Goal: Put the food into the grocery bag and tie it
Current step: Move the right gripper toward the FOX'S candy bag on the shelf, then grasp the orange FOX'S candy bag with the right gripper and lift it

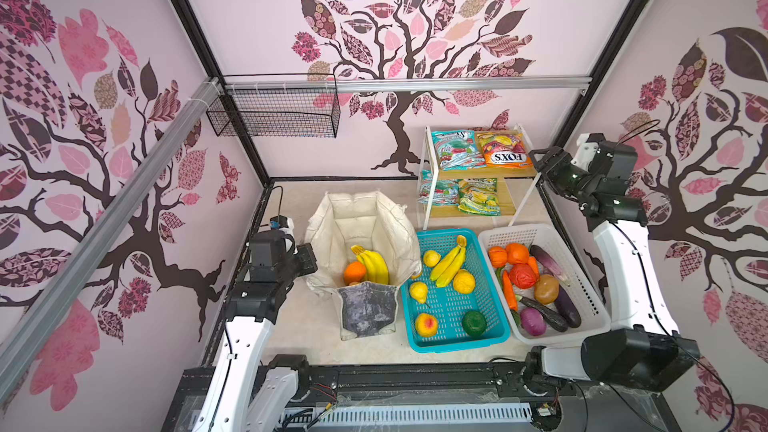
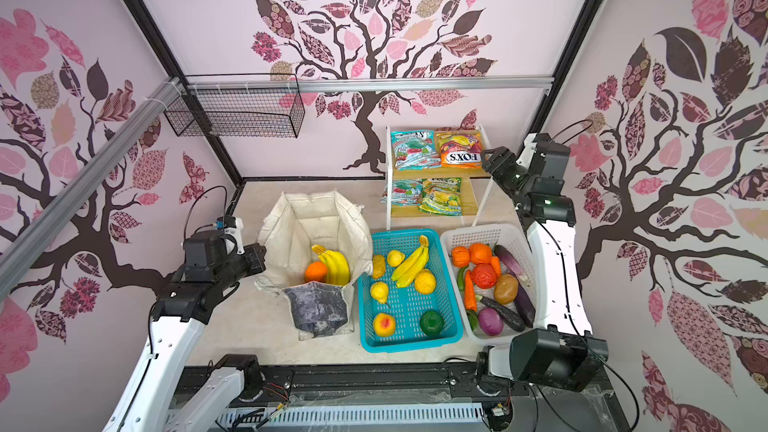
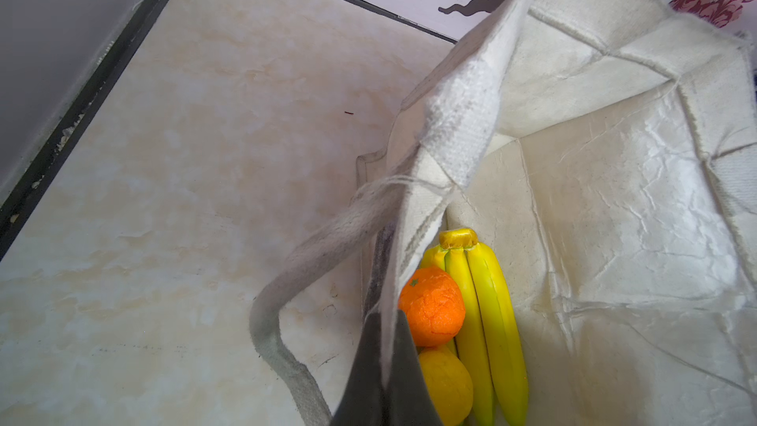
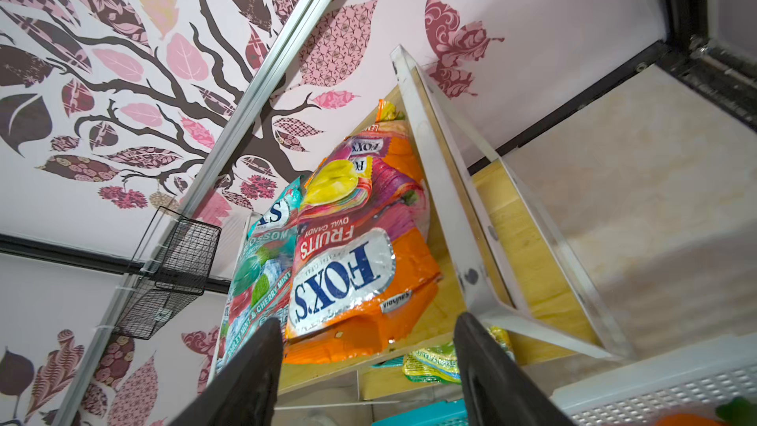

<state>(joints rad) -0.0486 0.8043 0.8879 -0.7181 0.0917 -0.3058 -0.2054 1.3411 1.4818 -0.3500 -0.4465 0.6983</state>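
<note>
**A:** Right wrist view: reaching with the right gripper (image 4: 368,321), spread apart and empty, toward the orange sweet packet (image 4: 360,247) lying along the right edge of the shelf's (image 4: 532,247) top board.

**B:** Still short of the packet's near edge, by the look of it. Advising a shallow bite on the crimped seam, steering clear of the teal packet (image 4: 262,272) touching it and of the white frame (image 4: 430,157).

**A:** Agreeing. Expecting slippery, crinkly foil, so closing fully before lifting, then drawing it out level.

**B:** Meanwhile clamping the bag's (image 1: 361,218) rim in the left gripper (image 1: 309,257), apparently holding the mouth wide toward the surface's (image 1: 299,326) left edge.

**A:** Seeing bananas (image 1: 374,263) and an orange (image 1: 354,272) lying inside. Leaving the green-yellow packet (image 1: 478,195) on the lower board and the red vegetable (image 1: 523,275) in the white basket (image 1: 498,231) for later.
</note>
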